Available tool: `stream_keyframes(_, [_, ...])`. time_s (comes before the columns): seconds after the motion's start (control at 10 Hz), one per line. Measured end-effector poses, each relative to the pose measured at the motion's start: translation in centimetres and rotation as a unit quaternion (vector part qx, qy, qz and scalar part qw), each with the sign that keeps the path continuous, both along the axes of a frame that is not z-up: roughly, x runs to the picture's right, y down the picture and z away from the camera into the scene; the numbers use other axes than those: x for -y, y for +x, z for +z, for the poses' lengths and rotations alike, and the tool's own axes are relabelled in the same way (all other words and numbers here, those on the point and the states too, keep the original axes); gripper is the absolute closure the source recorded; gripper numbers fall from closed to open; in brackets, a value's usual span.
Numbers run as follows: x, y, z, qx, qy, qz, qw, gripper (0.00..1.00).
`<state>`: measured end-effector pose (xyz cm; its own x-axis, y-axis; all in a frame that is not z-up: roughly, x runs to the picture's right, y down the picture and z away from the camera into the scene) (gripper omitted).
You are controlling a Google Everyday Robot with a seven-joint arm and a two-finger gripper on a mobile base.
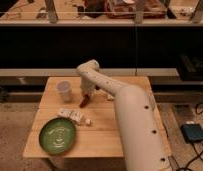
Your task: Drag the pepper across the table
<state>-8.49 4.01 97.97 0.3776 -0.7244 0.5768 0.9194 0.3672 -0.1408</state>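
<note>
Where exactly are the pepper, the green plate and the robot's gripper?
pepper (84,102): camera view, middle of its dark red body, below the gripper.
green plate (45,145): camera view, left rim, table's front left corner.
gripper (87,95): camera view, fingertip end, just above the pepper.

Floor: speckled beige hard floor (15,125), visible at lower left and lower right of the frame.

Rear wall: a broad dark panel (40,47) spans the upper half, dimly lit. A pale horizontal rail (95,22) runs across its top, with grey upright posts (51,10) rising from it. Items behind the rail at upper centre cannot be identified.

A pale grey ledge (25,74) runs along the foot of the dark panel, mid-left.

Lower right: a flat blue-grey box (195,132) lies on the floor, with a black cable (201,107) beside it.

Lighting: warm, brightest on the light wooden slatted table (102,132) at centre.

The gripper (86,97) hangs over the table, centre frame.
</note>
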Motion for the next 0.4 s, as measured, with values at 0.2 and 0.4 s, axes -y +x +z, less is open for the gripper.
stream_keyframes(0.2, [0.02,-0.14,0.11,-0.002,0.003,-0.007,1.0,0.81])
stream_keyframes(0.4, [0.22,-0.26,0.16,-0.003,0.001,-0.007,1.0,0.69])
